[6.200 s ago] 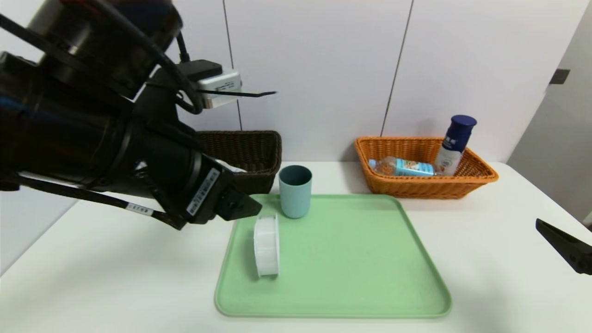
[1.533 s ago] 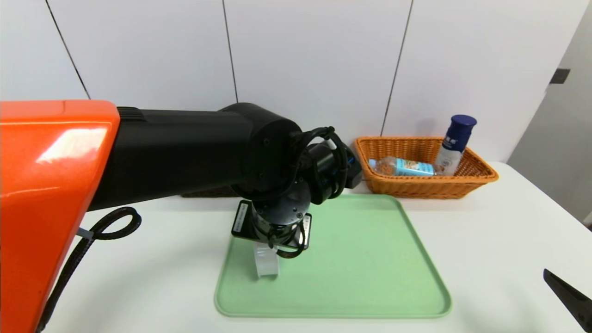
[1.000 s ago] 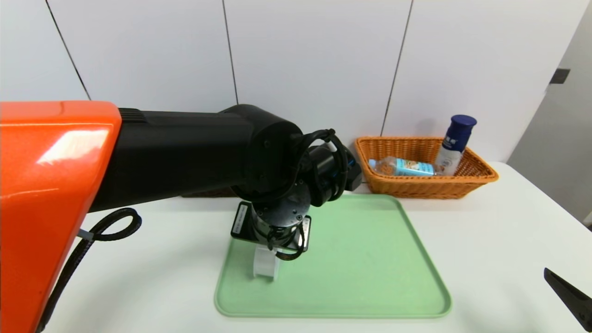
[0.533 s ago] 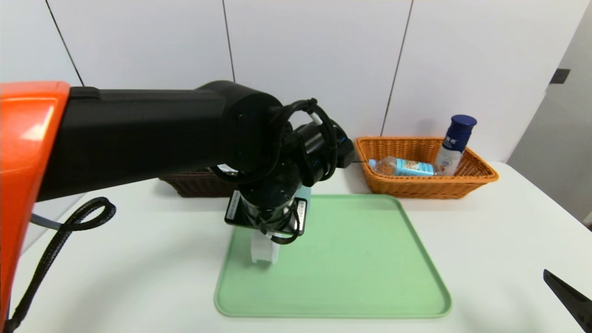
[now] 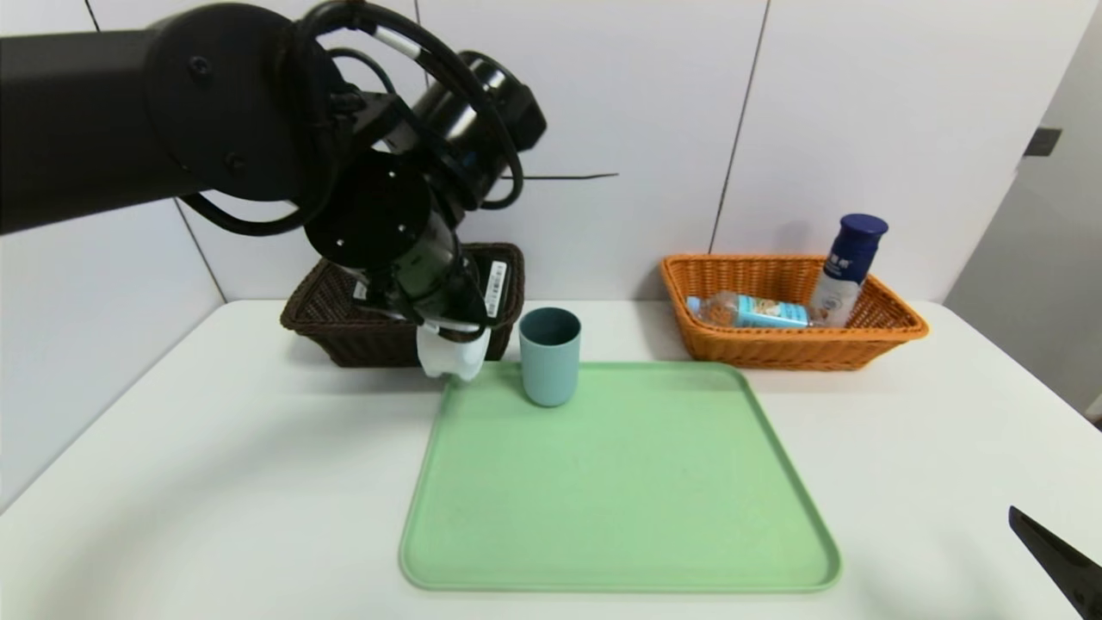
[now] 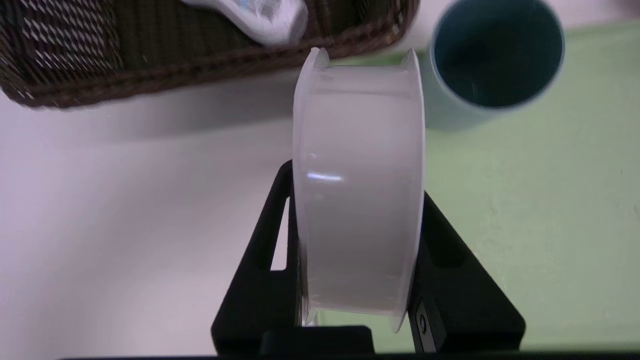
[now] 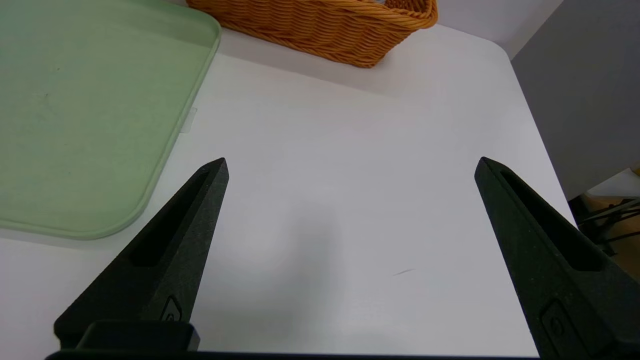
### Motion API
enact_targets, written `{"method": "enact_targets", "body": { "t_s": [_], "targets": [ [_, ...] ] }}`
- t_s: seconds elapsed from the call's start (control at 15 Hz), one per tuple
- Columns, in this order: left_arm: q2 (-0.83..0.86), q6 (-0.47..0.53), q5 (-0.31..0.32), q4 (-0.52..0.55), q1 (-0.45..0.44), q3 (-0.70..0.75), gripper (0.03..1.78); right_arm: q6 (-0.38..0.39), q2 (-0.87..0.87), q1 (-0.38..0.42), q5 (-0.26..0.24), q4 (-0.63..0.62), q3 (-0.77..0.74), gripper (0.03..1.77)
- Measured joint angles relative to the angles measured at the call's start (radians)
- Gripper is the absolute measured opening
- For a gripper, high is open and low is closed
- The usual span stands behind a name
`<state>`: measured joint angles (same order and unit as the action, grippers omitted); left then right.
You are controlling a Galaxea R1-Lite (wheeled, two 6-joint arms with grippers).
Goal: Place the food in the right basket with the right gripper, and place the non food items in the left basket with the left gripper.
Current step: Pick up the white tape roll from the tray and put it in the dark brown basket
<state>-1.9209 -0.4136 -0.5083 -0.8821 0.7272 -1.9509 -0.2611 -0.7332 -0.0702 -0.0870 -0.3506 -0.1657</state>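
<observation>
**White case held above the tray's far left corner**

From the head view we see the left hand (image 5: 452, 331) clamped on the round white case (image 5: 454, 355), just beside the teal cup (image 5: 549, 355) and in front of the dark brown basket (image 5: 344, 331). The green tray (image 5: 620, 482) offers wide bare room. Both drink bottles (image 5: 848, 267) sit in the orange basket (image 5: 792, 344).

The left wrist view shows the case (image 6: 357, 190) edge-on between the fingers (image 6: 260, 280).

In the right wrist view, our right hand (image 7: 350, 165) gapes wide over bare bench (image 7: 350, 150), holding nothing.
</observation>
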Motion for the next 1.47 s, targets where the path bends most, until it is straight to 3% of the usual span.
{"method": "enact_targets", "body": {
  "t_s": [0.33, 0.53, 0.87, 1.27, 1.47],
  "targets": [
    [0.023, 0.29, -0.003, 0.289, -0.155, 0.0, 0.56, -0.001, 0.013, 0.0, 0.0, 0.0, 0.011, 1.7],
    [-0.003, 0.406, -0.001, 0.423, -0.251, 0.002, 0.56, -0.001, 0.021, 0.0, 0.0, 0.0, 0.011, 1.7],
    [-0.079, 0.418, 0.007, 0.533, -0.352, 0.013, 0.56, 0.0, 0.026, 0.0, 0.0, 0.0, 0.0, 1.7],
    [-0.121, 0.414, 0.007, 0.536, -0.394, 0.023, 0.56, 0.019, -0.043, 0.0, -0.003, -0.013, -0.101, 1.7],
    [-0.125, 0.41, 0.007, 0.54, -0.407, 0.061, 0.56, 0.046, -0.136, 0.0, -0.003, -0.022, -0.23, 1.7]
  ]
}}
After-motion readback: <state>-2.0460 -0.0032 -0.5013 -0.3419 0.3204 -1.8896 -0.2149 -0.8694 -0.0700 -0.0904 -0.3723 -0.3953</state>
